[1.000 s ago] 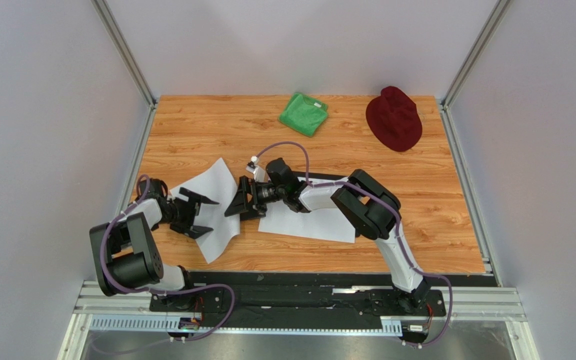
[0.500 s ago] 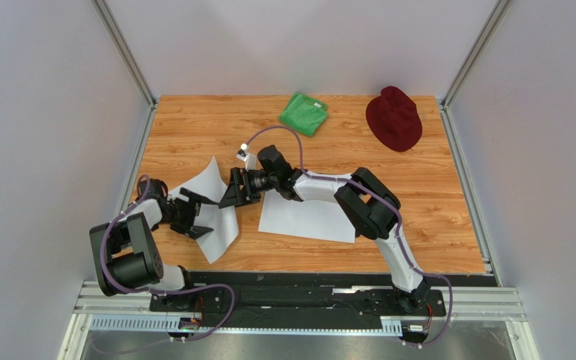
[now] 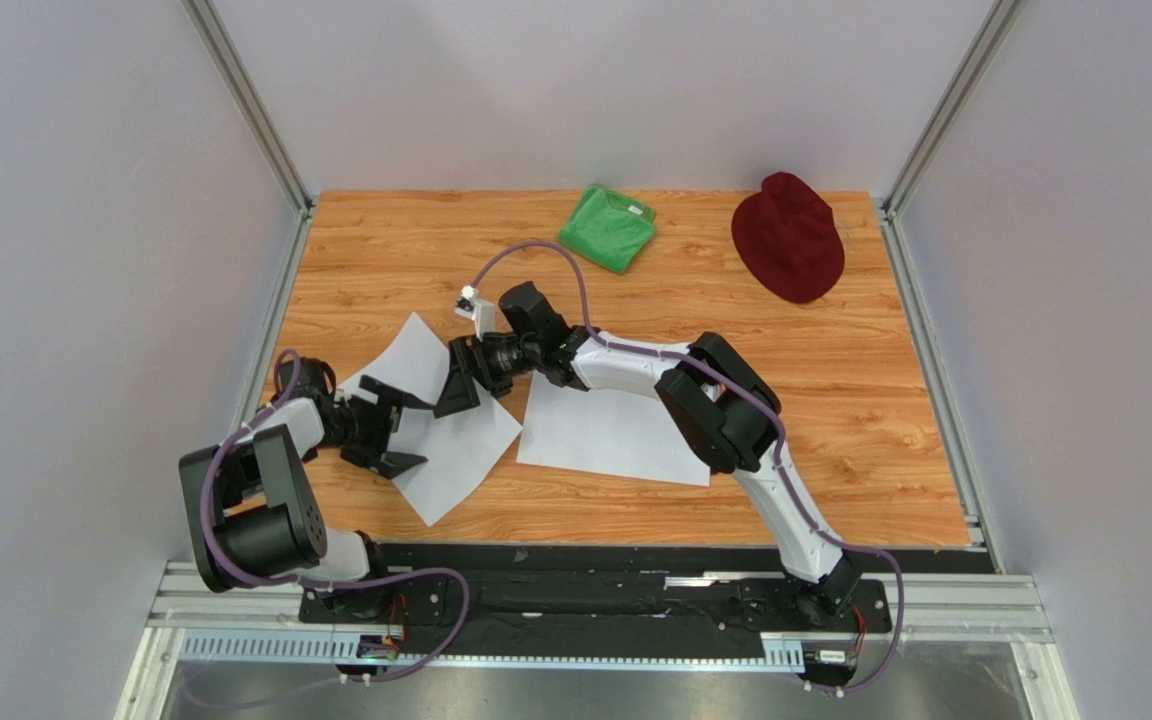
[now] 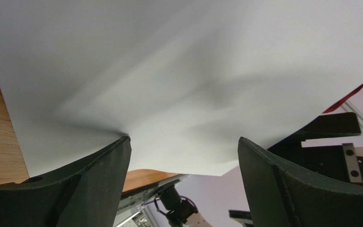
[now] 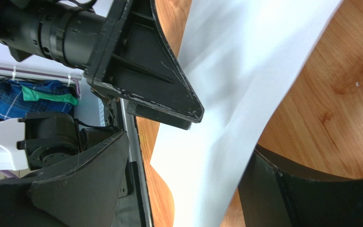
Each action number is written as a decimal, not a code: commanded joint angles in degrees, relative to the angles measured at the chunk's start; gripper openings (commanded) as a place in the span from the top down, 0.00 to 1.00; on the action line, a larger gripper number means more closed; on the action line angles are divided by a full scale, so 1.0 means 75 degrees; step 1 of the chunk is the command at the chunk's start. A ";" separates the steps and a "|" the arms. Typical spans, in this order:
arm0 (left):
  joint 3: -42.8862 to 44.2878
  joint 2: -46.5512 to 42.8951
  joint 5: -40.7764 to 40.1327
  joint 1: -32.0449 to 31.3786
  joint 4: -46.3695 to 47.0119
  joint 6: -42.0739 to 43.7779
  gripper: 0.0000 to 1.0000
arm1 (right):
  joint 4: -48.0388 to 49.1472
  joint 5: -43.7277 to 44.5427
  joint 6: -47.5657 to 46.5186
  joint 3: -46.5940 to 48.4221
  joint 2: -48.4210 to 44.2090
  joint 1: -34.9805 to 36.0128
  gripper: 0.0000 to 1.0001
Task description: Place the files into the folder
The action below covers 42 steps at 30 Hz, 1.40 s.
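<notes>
We find one loose sheet (image 3: 455, 450) of the files skewed near the bench's (image 3: 868, 450) left edge, towards the near-left corner. Both tools meet over it. The left tool (image 3: 414, 432) reaches in from the left edge with its jaws spread wide. In its wrist view the paper fills the space ahead of both fingers, buckled and lifted off the wood along one side. The right tool (image 3: 455, 398) stretches across from the right and sits over the sheet's middle, also wide, gripping nothing. In its own view the paper runs between its two fingers, with a finger of the left tool just beyond.

We judge this pairing deliberate: thin paper lying flat gives no edge to pinch, so one tool raises it while the other readies a grip.

A second sheet (image 3: 605, 431) lies flat near the middle of the near edge, just beside the right tool. We cannot make out the folder; it may be hidden under that sheet or under the right arm.
</notes>
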 commanded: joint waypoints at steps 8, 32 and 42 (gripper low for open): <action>0.0441 -0.2018 -0.0678 0.0036 -0.0812 0.1002 0.07 | -0.1648 0.0330 -0.0608 0.0224 -0.0368 -0.0084 0.86; 0.1580 -0.3618 -0.1242 -0.2214 -0.0954 0.1589 0.11 | -0.8178 0.6106 -0.9233 -0.0326 -0.2102 -0.1526 0.98; 0.1579 -0.3291 -0.0937 -0.2202 -0.0661 0.1554 0.12 | -0.7405 0.6588 -0.9831 -0.0642 -0.2031 -0.1455 0.90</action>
